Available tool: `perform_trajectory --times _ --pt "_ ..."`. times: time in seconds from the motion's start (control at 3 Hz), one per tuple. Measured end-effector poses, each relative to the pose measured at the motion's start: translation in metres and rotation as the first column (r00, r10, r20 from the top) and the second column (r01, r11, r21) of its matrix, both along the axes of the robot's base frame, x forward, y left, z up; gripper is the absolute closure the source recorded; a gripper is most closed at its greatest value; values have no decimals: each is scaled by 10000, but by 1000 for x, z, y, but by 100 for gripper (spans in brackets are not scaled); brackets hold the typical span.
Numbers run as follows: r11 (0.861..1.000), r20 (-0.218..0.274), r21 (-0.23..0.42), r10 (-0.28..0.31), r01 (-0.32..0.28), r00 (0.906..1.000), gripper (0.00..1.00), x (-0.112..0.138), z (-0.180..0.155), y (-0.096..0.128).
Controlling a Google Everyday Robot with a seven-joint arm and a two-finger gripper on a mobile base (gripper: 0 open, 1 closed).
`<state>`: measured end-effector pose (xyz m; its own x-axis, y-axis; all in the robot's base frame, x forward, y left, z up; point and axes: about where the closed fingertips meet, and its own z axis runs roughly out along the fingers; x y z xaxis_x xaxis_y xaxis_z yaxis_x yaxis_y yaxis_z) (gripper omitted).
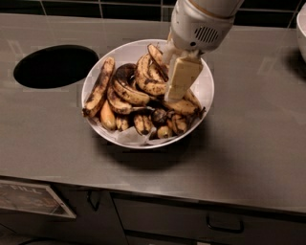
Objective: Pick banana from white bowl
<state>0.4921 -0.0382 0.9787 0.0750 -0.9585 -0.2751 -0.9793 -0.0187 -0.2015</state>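
Surface: grey metal counter (248, 143), matt, lightly smeared. Backed by a row of dark tiles (95, 8) with pale grout. Fronted below by cabinet faces with a dark drawer handle (224, 225).

Cut into the counter at far left: round dark hole (55, 65), just beside the white bowl (117, 53) but not touching it.

Near the counter's middle: white bowl, lined with crumpled paper liner (131, 138) and filled with a pile of overripe fruit. At the right picture edge, well apart: rim sliver of a second bowl (302, 28).

Writing: slanted label (33, 198) on the cabinet front at lower left. Faintly reads "FILL"; remainder illegible. No brand marks legible on the arm.

Gripper (178, 91): reaches down from the top of the view over the right half of the bowl, tip at the level of the pile. Partly open.

Banana (146, 81): lies in the bowl, right of centre, curved, yellow with brown-black blotches, directly at the gripper tip. Contact cannot be confirmed. At the left rim: long dark banana (99, 88), with a small orange-yellow one (107, 117) just beside it.

Open room: bare counter in front of and to the right of the bowl; front edge of the counter near the bowl's shadow.
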Motion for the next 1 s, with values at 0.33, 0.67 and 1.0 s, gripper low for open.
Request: perform_trajectory --times 0.33,0.67,1.0 --pt "10000 39 -25 -10 10 10000 38 3 2 0" --pt "10000 72 -33 -2 2 10000 37 5 3 1" --pt "10000 42 5 4 -4 10000 39 5 0 2"
